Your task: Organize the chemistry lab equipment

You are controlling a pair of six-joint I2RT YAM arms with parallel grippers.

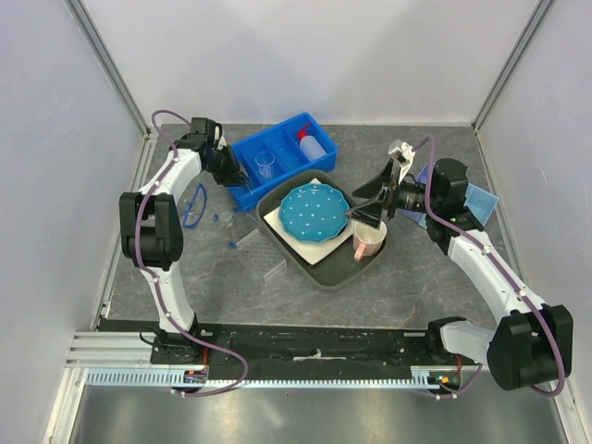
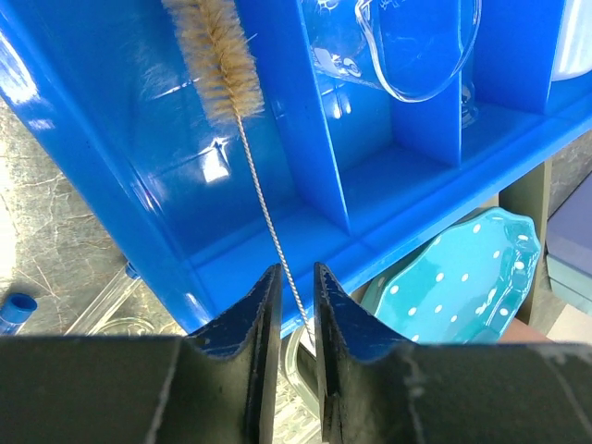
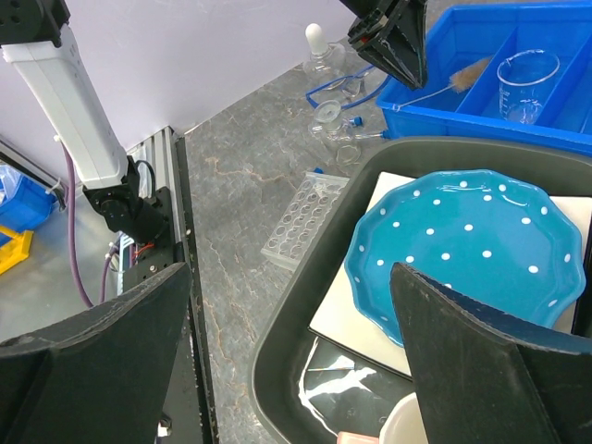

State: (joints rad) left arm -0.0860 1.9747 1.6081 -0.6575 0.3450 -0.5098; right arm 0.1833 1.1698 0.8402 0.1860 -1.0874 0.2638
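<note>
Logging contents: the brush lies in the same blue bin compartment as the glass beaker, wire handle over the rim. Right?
No. The left wrist view shows the brush in its own blue bin compartment, a divider separating it from the glass beaker; its wire handle sticks over the rim.

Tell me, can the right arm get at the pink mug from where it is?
Probably yes. The right gripper hangs open close to the pink mug in the dark tray, and nothing shows between them.
</note>
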